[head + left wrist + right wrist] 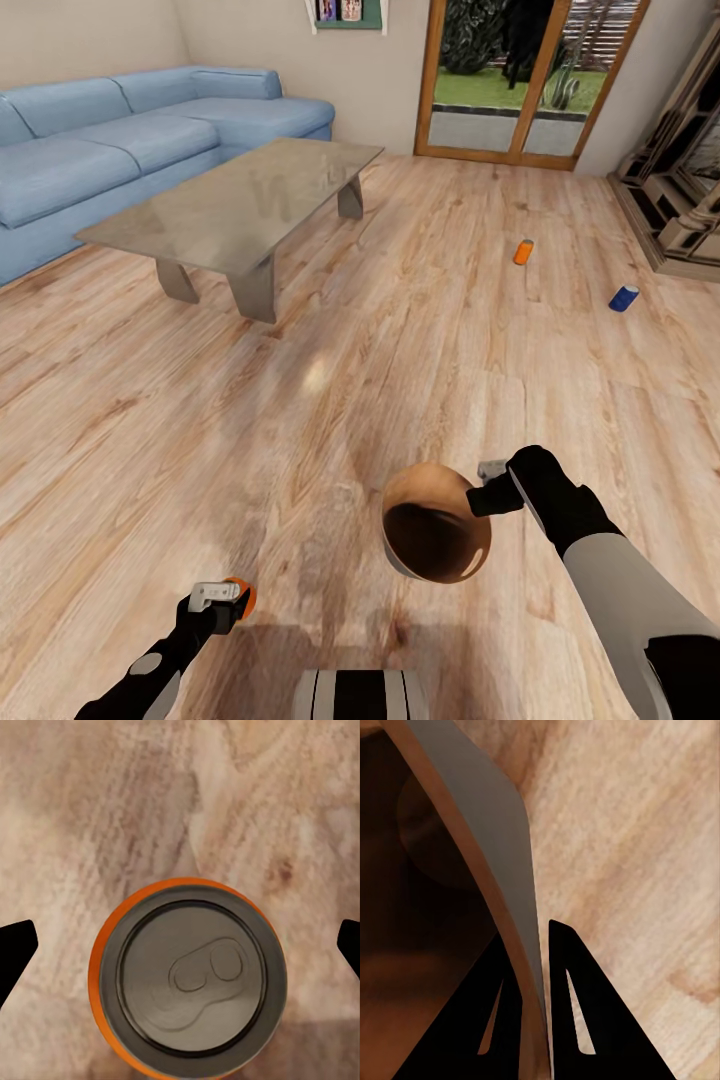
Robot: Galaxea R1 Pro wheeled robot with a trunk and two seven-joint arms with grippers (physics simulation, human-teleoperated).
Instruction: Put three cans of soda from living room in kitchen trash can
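Evidently the light, rigid, smooth orange can stands upright on the floor between the spread fingers of the left pincer, best taken by its sides, while the bin is clamped by its rim in the right pincer.

Pale wood-plank floor carries an orange can and a blue can, both standing well ahead of the right gripper, and a glass-topped coffee table standing farther left.
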